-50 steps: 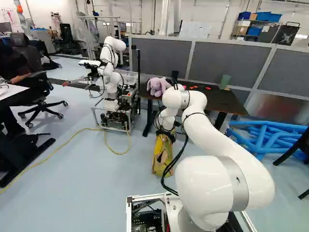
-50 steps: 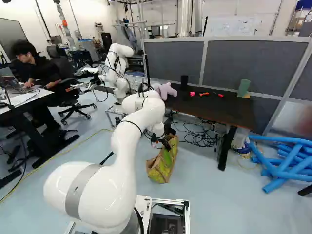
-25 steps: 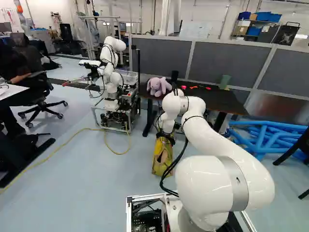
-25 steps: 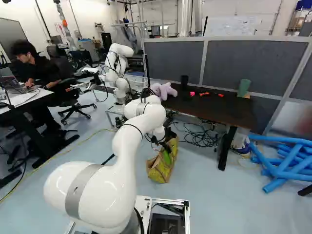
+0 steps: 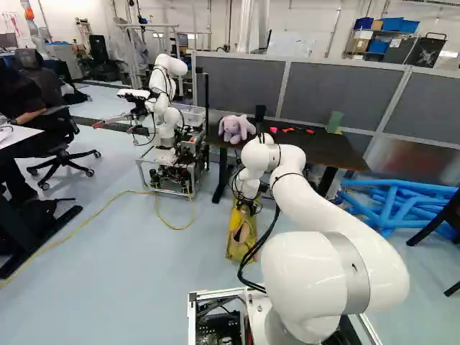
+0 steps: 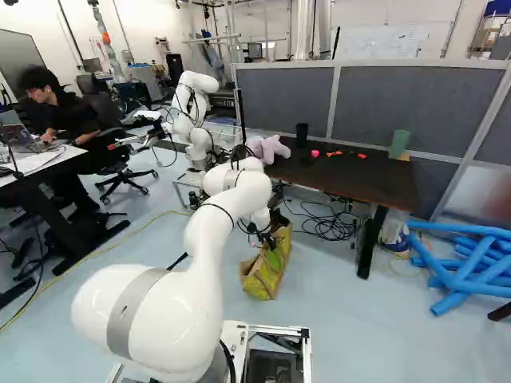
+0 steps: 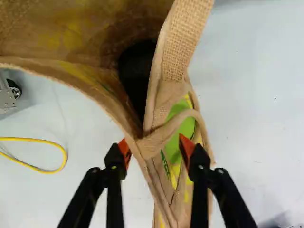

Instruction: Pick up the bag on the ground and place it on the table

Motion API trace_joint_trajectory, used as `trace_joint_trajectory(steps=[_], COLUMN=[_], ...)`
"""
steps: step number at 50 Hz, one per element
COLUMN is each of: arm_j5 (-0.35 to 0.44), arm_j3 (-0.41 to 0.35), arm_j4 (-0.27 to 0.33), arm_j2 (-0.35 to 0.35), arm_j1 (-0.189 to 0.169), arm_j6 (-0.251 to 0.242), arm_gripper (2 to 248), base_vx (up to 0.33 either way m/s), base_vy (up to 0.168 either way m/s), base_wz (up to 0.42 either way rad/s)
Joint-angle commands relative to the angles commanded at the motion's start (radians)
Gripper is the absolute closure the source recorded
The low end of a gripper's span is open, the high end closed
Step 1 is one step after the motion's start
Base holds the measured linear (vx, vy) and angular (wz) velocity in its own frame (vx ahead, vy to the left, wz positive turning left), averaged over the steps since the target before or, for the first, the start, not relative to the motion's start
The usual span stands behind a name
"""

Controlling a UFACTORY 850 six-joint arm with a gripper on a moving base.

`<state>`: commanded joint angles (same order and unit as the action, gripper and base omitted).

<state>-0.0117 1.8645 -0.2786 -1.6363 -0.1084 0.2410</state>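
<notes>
Tan-and-yellow woven bag (image 6: 262, 281) on pale blue-grey floor (image 6: 367, 327), off the near edge of the dark rectangular table (image 6: 359, 180), toward its left corner. Black two-finger gripper (image 6: 270, 238) spread, bag rim between orange pads (image 7: 186, 148).

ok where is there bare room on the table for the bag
Bare: the table, from the small bright things to its near edge, and its end in front of the green block. Crowded: the other end, with the purple plush and black cylinder.
</notes>
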Motion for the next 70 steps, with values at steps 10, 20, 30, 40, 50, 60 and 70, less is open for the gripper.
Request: trace_joint_trajectory(steps=[10,20,30,40,50,60,70], arm_j5=[0.000,0.000,0.000,0.000,0.000,0.000,0.001], arm_j3=[0.000,0.000,-0.012,-0.054,-0.119,-0.202,-0.284], arm_j4=[0.000,0.000,0.000,0.000,0.000,0.000,0.000], arm_j2=[0.000,0.000,0.012,0.050,0.100,0.157,0.212], arm_j1=[0.000,0.000,0.000,0.001,0.004,0.008,0.009], arm_j6=[0.000,0.000,0.000,0.000,0.000,0.000,0.000], arm_gripper=[176,226,226,226,226,226,226], base_vx=[0.000,0.000,0.000,0.000,0.000,0.000,0.000], base_vy=[0.000,0.000,0.000,0.000,0.000,0.000,0.000], base_wz=[0.000,0.000,0.000,0.000,0.000,0.000,0.000])
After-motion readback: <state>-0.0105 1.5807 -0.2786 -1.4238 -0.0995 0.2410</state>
